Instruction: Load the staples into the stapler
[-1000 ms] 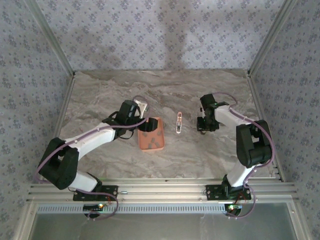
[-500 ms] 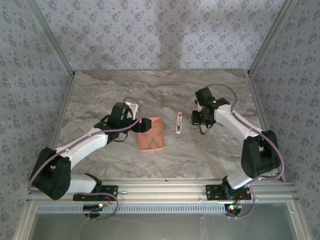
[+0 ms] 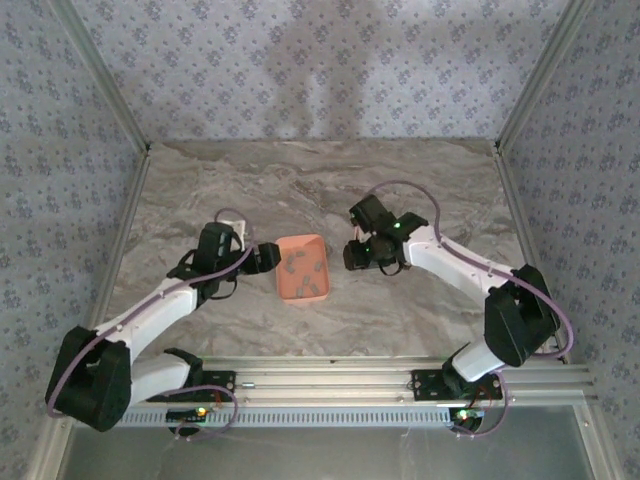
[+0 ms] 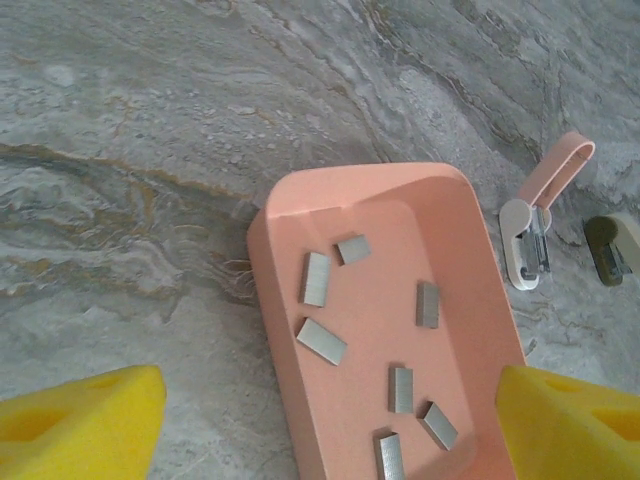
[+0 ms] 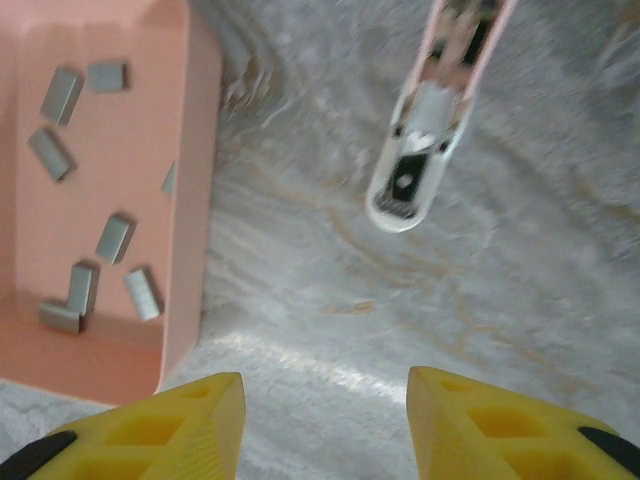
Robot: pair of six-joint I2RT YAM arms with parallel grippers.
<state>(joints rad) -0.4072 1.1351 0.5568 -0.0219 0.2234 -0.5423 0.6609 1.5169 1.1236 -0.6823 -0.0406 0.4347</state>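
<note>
Item 1, left gripper (image 4: 328, 400): mine. Jaws spread wide with nothing between them, poised beside the tray (image 4: 262, 245). From above it sits just left of that tray.

Item 2, right gripper (image 5: 325, 400): mine. Jaws partly apart, nothing held. It hangs over bare table (image 5: 330, 290), with the stapler ahead and the tray wall to one side.

Item 3, staples (image 4: 321, 341): about seven short grey strips, loose and flat on the tray floor, scattered at odd angles. None is in the stapler that I can see.

Item 4, stapler (image 4: 525, 245): pale pink and white, lying on the table just beside the tray and apart from it. Its pink arm is swung back, leaving the metal channel exposed.

Hazards, as I judge them:
- The strips lie flat on a smooth floor, so a pinch from my wide left jaws may skid one away or gather two at once
- A strip may snap or drop between tray and channel, because it is so small against my fingers
- The light tray may slide if I press on its wall
- The stapler may spin or tip if my right jaws nudge rather than clamp it, and the raised arm could fall shut
- My two wrists work close together here and could collide
</note>
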